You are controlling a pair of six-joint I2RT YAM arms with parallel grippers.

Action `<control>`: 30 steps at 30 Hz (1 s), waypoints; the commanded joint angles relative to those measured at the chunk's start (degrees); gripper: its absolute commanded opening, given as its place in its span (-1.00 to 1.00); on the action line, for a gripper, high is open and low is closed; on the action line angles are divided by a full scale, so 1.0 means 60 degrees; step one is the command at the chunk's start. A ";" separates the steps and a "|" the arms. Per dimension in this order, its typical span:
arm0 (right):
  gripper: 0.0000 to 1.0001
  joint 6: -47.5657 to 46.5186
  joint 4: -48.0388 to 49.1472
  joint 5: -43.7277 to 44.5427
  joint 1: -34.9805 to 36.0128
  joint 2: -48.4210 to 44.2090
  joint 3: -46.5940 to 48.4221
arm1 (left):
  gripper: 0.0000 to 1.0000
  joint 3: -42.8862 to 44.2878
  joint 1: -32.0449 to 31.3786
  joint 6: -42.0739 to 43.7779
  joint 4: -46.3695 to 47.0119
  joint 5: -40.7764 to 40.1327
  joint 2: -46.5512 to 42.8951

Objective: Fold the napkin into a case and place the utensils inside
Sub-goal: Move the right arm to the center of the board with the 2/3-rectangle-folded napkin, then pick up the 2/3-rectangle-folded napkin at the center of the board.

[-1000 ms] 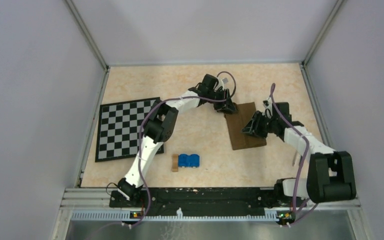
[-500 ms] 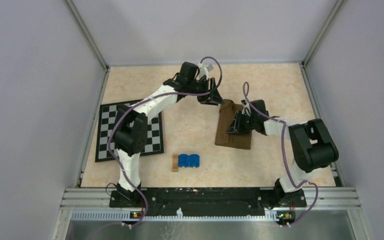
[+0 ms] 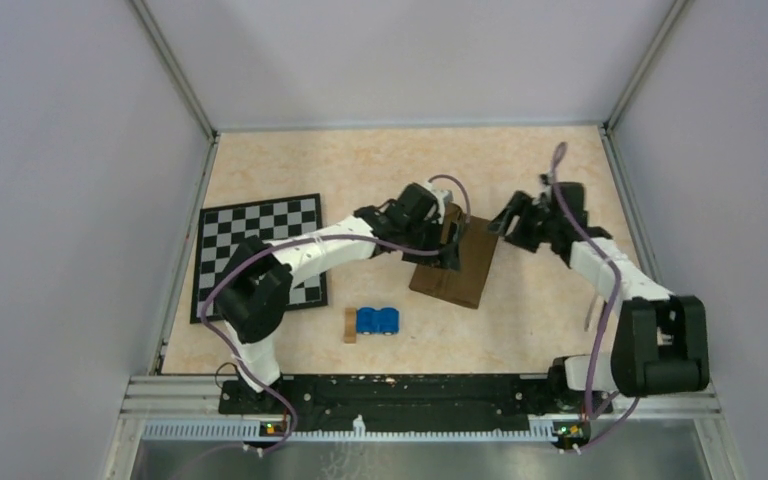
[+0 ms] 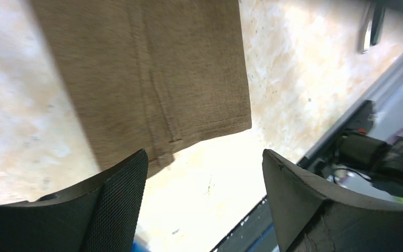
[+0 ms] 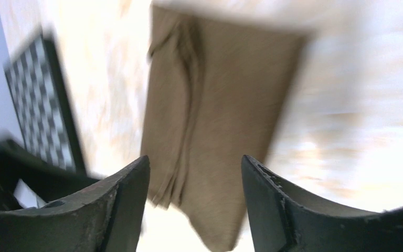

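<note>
Lying flat on the surface (image 3: 360,170), the napkin (image 3: 460,275) has been shifted and turned within the last second and let go, just under the left hand (image 4: 202,160) and ahead of the right hand (image 5: 195,163), both spread wide and empty; more folding is judged likely.

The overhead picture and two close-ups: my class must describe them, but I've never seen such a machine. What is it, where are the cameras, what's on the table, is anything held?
Two robot arms are bolted at the near edge of the table. One camera looks down from above; one rides on each wrist, showing its own fingers. On the table lie a folded brown napkin, a checkered mat, a blue object and a wooden block. The left gripper and right gripper are open, holding nothing.
</note>
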 commanded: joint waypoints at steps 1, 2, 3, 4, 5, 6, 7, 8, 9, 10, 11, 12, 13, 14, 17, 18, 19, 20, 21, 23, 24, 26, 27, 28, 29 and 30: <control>0.32 -0.0533 -0.1274 0.0793 -0.2150 -0.1773 -0.0400 | 0.68 0.0542 -0.1561 -0.0405 0.0026 -0.3730 0.0526; 0.34 -0.0585 -0.1409 0.0769 -0.2481 -0.1997 -0.0470 | 0.66 0.0809 -0.1814 -0.0419 -0.0106 -0.4092 0.0795; 0.38 -0.0598 -0.1450 0.0671 -0.2745 -0.2217 -0.0589 | 0.64 0.1115 -0.2034 -0.0428 -0.0299 -0.4359 0.1117; 0.39 -0.0598 -0.1464 0.0615 -0.2954 -0.2484 -0.0706 | 0.62 0.1428 -0.2224 -0.0398 -0.0491 -0.4636 0.1415; 0.39 -0.0613 -0.1478 0.0595 -0.3076 -0.2646 -0.0812 | 0.60 0.1759 -0.2429 -0.0319 -0.0686 -0.4899 0.1732; 0.39 -0.0628 -0.1482 0.0585 -0.3140 -0.2774 -0.0906 | 0.59 0.2053 -0.2618 -0.0220 -0.0853 -0.5176 0.2032; 0.39 -0.0653 -0.1493 0.0553 -0.3187 -0.2871 -0.1006 | 0.57 0.2366 -0.2790 -0.0116 -0.1013 -0.5371 0.2317; 0.40 -0.0693 -0.1500 0.0503 -0.3223 -0.2932 -0.1066 | 0.57 0.2757 -0.2943 -0.0097 -0.1185 -0.5515 0.2605; 0.39 -0.0733 -0.1518 0.0444 -0.3226 -0.2940 -0.1088 | 0.56 0.2998 -0.3067 -0.0077 -0.1323 -0.5599 0.2844; 0.39 -0.0784 -0.1536 0.0372 -0.3227 -0.2952 -0.1116 | 0.54 0.3204 -0.3177 -0.0032 -0.1370 -0.5750 0.3048; 0.39 -0.0849 -0.1550 0.0288 -0.3227 -0.2979 -0.1157 | 0.51 0.3372 -0.3270 0.0045 -0.1420 -0.5919 0.3229; 0.38 -0.0907 -0.1539 0.0230 -0.3227 -0.3016 -0.1191 | 0.47 0.3569 -0.3359 0.0077 -0.1536 -0.6070 0.3431; 0.38 -0.0944 -0.1497 0.0172 -0.3227 -0.3051 -0.1254 | 0.44 0.3736 -0.3434 0.0088 -0.1647 -0.6208 0.3603; 0.37 -0.0966 -0.1466 0.0113 -0.3227 -0.3114 -0.1298 | 0.41 0.3853 -0.3500 0.0128 -0.1709 -0.6288 0.3729; 0.36 -0.1093 -0.1461 -0.0012 -0.3227 -0.3134 -0.1348 | 0.29 0.4111 -0.3666 0.0091 -0.1904 -0.6416 0.4063; 0.36 -0.1116 -0.1445 -0.0073 -0.3227 -0.3112 -0.1371 | 0.28 0.4189 -0.3710 0.0082 -0.1975 -0.6422 0.4158; 0.36 -0.1119 -0.1405 -0.0119 -0.3227 -0.3083 -0.1406 | 0.28 0.4244 -0.3747 0.0068 -0.2047 -0.6371 0.4252; 0.36 -0.1132 -0.1359 -0.0154 -0.3227 -0.3049 -0.1449 | 0.28 0.4326 -0.3788 0.0047 -0.2134 -0.6299 0.4378; 0.36 -0.1130 -0.1308 -0.0195 -0.3227 -0.3032 -0.1497 | 0.29 0.4421 -0.3828 0.0018 -0.2291 -0.6211 0.4525; 0.36 -0.1115 -0.1150 -0.0323 -0.3227 -0.2913 -0.1597 | 0.28 0.4589 -0.3908 -0.0016 -0.2597 -0.6194 0.4829; 0.36 -0.1104 -0.1115 -0.0390 -0.3227 -0.2809 -0.1621 | 0.19 0.4649 -0.3914 -0.0048 -0.2776 -0.6239 0.4981; 0.40 -0.1086 -0.0989 -0.0595 -0.3227 -0.2516 -0.1631 | -0.08 0.4887 -0.3917 -0.0276 -0.3404 -0.6628 0.5320; 0.41 -0.1058 -0.0895 -0.0763 -0.3227 -0.2311 -0.1657 | -0.24 0.5066 -0.3903 -0.0321 -0.3739 -0.6871 0.5460; 0.42 -0.0991 -0.0726 -0.0998 -0.3240 -0.2103 -0.1698 | -0.38 0.5185 -0.3870 -0.0348 -0.4014 -0.7057 0.5530; 0.43 -0.0862 -0.0452 -0.1258 -0.3234 -0.1888 -0.1771 | -0.57 0.5196 -0.3838 -0.0339 -0.4111 -0.7147 0.5501; 0.46 -0.0694 -0.0142 -0.1501 -0.3241 -0.1702 -0.1881 | -0.77 0.5084 -0.3798 -0.0281 -0.4044 -0.7136 0.5361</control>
